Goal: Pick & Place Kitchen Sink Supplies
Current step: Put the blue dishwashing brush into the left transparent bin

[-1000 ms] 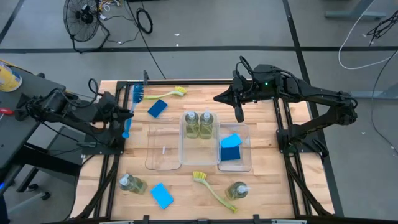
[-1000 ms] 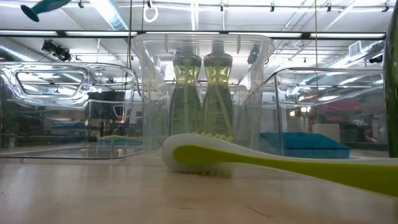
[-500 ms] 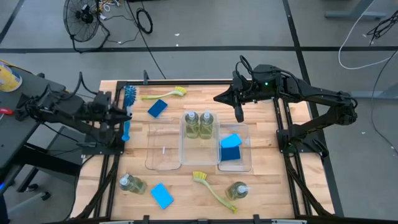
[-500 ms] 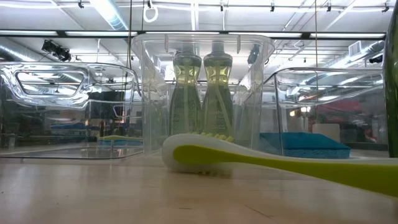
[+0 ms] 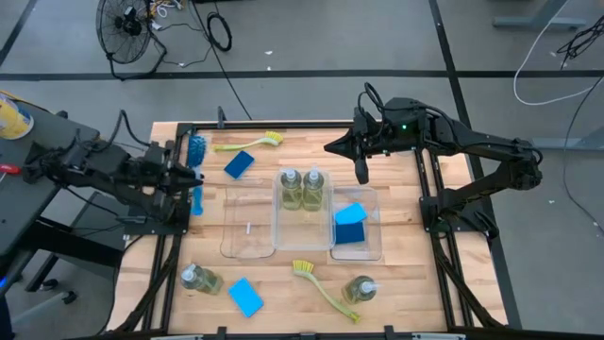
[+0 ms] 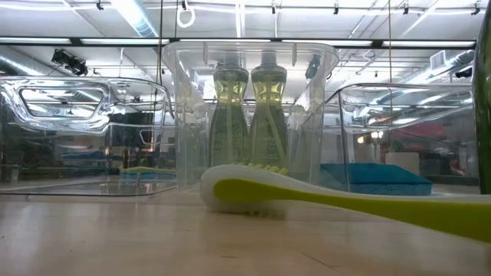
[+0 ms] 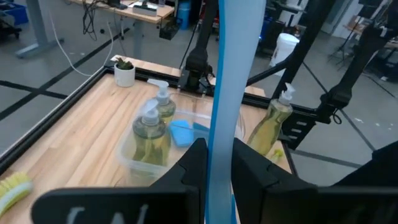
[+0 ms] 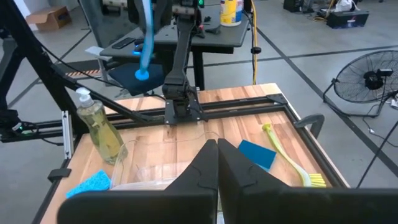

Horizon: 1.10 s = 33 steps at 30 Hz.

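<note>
My left gripper (image 5: 189, 179) is over the table's left edge, shut on the blue dish brush (image 5: 196, 161). My right gripper (image 5: 361, 174) hangs shut and holds nothing, above the table's far right part. Two soap bottles (image 5: 300, 188) stand in the middle tray and two blue sponges lie in the right tray. Loose on the wood lie a yellow-green brush (image 5: 250, 144), a sponge (image 5: 239, 164), a second yellow-green brush (image 5: 321, 284), a second sponge (image 5: 246, 296) and two bottles (image 5: 200, 280) (image 5: 360, 289). The low view shows neither gripper. My left gripper pinches the blue brush's handle (image 7: 221, 118) between its two fingers (image 7: 194, 163), about midway along it, with the fingers across the handle. The brush is lifted clear of the table. It stands steeply, bristle head (image 5: 196, 148) up and its rounded lower end (image 8: 142, 74) hanging free.
Three clear trays sit side by side at mid-table; the left one (image 5: 230, 247) holds no supplies. A small white plant pot (image 7: 124, 73) stands at a table corner. Black frame rails (image 5: 170, 236) run along both sides. A sponge, a brush and two bottles lie between the trays and the near edge.
The left gripper has turned the blue brush. Its head has swung a little toward the table's left edge and its handle end has left the low view, and the brush now stands straighter. The right arm has kept still.
</note>
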{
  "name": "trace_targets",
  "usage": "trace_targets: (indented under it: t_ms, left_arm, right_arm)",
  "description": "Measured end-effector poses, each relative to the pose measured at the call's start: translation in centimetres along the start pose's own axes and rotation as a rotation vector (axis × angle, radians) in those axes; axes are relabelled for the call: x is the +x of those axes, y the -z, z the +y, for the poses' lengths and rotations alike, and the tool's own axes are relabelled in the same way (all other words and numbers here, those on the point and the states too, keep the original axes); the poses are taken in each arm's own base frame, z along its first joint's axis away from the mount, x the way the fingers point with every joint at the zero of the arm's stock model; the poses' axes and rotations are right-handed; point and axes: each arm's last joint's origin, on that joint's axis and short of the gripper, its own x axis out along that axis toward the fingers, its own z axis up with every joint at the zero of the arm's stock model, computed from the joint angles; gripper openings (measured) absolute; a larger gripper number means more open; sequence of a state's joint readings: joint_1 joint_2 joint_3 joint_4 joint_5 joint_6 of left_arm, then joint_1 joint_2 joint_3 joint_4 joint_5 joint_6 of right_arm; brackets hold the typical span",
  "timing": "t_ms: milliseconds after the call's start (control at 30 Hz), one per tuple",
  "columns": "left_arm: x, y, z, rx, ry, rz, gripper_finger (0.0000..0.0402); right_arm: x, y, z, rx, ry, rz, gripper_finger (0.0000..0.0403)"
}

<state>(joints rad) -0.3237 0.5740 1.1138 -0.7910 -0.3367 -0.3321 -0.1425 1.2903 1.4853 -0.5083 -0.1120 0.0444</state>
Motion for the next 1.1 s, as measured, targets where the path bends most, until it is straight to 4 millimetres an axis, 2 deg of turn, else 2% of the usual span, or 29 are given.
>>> trace_targets:
  t_ms: [100,367,567,767,1100]
  left_arm:
    - [0.9,1.6,0.2,-0.012,0.009,-0.023,0.0052]
    - [1.6,4.7,1.2,-0.069,-0.005,-0.138,0.0052]
    - [3.4,7.2,1.5,-0.128,-0.027,-0.153,0.0052]
    - [5.3,9.7,2.1,-0.216,-0.15,-0.18,0.0054]
    - [7.6,13.3,3.5,-0.362,-0.248,-0.177,0.0058]
  right_arm:
    - [0.0,0.0,0.0,0.0,0.0,0.0,0.0]
    - [0.0,0.0,0.0,0.001,0.0,0.001,0.0]
    - [0.0,0.0,0.0,0.001,0.0,0.002,0.0]
    - [0.0,0.0,0.0,0.001,0.0,0.002,0.0]
    - [0.0,0.1,0.0,0.0,0.0,0.005,0.0]
